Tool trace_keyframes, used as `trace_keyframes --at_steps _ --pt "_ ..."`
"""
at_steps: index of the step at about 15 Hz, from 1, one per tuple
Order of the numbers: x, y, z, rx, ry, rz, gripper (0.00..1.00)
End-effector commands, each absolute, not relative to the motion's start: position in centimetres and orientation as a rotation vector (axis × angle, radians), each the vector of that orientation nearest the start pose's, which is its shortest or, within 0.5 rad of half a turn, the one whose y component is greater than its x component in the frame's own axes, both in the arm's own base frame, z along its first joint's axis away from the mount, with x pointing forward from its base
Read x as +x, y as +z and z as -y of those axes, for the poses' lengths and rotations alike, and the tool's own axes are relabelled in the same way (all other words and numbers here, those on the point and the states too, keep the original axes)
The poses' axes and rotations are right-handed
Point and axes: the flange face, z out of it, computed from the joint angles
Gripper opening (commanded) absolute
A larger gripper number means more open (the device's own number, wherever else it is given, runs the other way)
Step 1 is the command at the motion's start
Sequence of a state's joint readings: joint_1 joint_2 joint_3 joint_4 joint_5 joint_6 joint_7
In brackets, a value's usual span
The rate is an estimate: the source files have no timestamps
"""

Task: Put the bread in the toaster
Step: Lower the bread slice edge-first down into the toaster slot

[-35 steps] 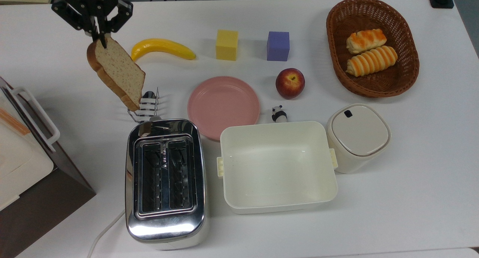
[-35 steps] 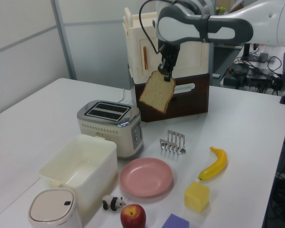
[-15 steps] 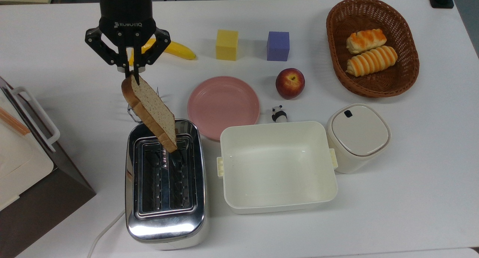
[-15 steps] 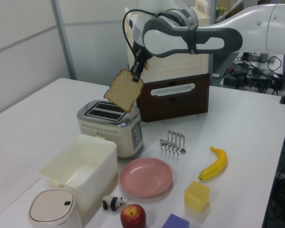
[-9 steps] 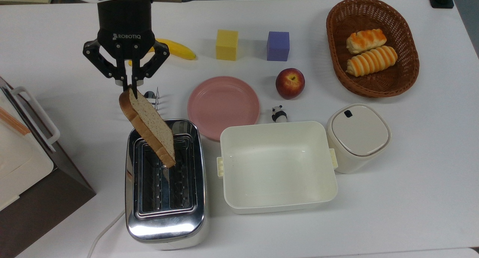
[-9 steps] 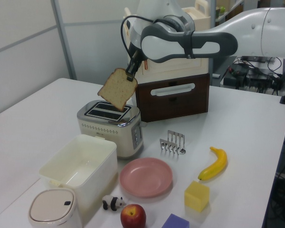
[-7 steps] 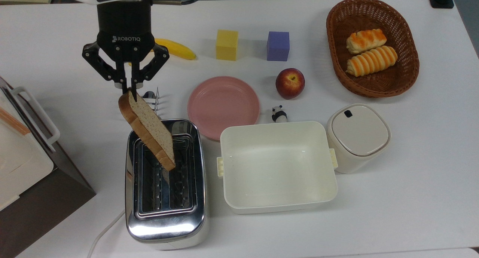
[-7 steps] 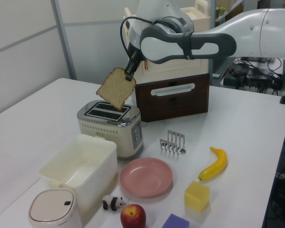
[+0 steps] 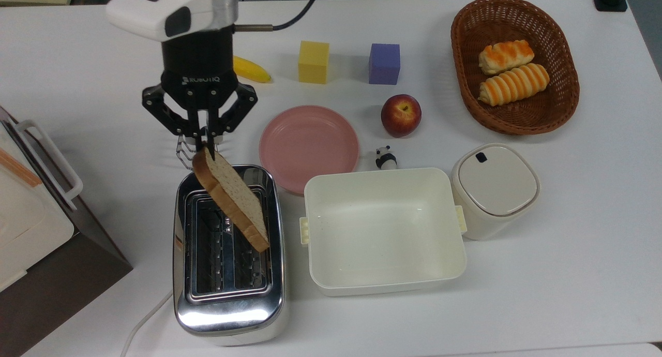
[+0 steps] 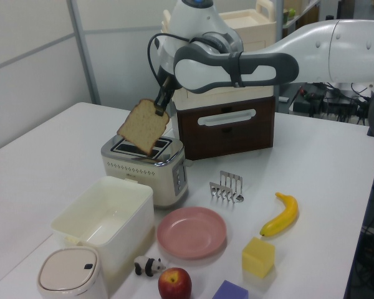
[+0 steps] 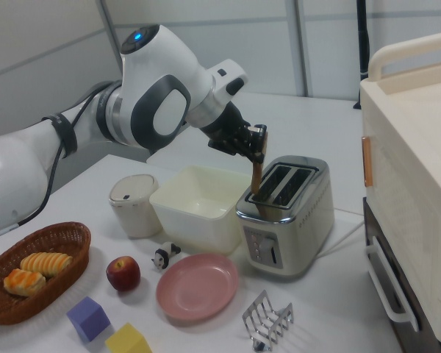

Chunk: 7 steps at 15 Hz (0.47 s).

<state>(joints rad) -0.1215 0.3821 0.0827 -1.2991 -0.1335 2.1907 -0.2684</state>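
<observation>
Slice of wholegrain bread [image 9: 230, 199]: pinched at its top crust by the clenched pincer [image 9: 202, 144], hanging slantwise beneath it above the chrome toaster [image 9: 227, 289], long axis skewed across the slots, lower corner nearest.

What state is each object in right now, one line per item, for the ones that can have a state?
gripper: shut on the bread's top edge.
bread: held in the air, tilted, above the toaster, not yet in a slot.
toaster: both slots empty.
cream tub: open, empty.
pink plate: empty.
lidded canister: lid on.
wicker basket: holds two striped rolls.
toast rack: empty.
</observation>
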Motion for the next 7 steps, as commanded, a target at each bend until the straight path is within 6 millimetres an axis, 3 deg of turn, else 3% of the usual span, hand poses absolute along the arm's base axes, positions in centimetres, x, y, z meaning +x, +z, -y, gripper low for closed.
trace_keyframes --at_steps 1,7 --pt "71.76 58.68 3.45 -3.173 -0.841 0.426 0.00" --pt "71.94 58.83 4.24 -3.173 -0.882 0.414 0.00"
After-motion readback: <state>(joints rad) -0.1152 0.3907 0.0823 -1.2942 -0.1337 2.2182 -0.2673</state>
